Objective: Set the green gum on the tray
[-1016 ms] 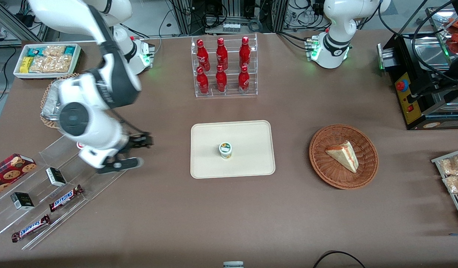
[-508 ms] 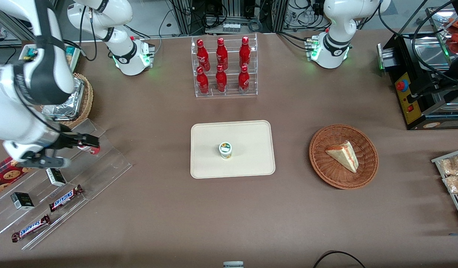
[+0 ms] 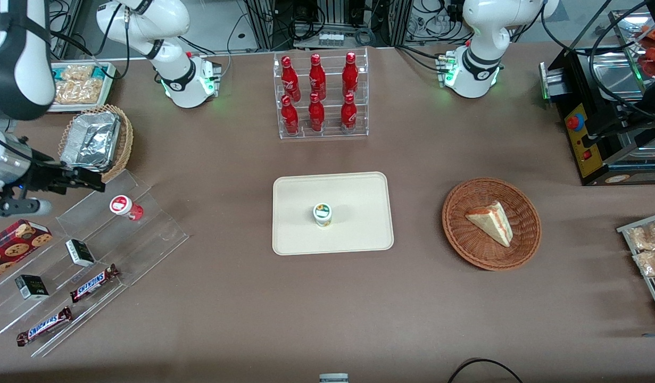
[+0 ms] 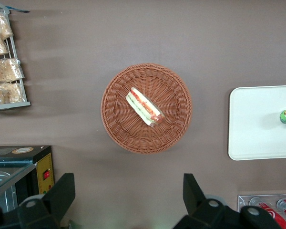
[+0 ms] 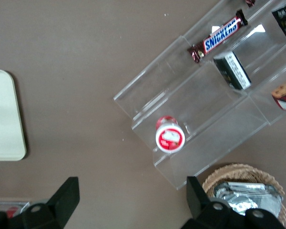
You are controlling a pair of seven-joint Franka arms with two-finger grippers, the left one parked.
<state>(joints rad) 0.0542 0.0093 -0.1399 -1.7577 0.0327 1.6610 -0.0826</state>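
The green gum [image 3: 322,215] stands straight up, lid facing up, on the tray [image 3: 359,234], a little toward 7 o'clock from the tray's middle. The claw [image 3: 66,186] is open and holds nothing. It hangs at the working arm's end of the worktop [image 3: 242,308], above the clear stepped shelf [image 3: 146,234], near the red gum [image 3: 123,207].

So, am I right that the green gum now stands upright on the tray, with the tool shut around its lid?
Not quite. The green gum does stand upright on the tray, but the tool is open and empty, toward the working arm's end of the table, above the clear rack. The front view shows it.
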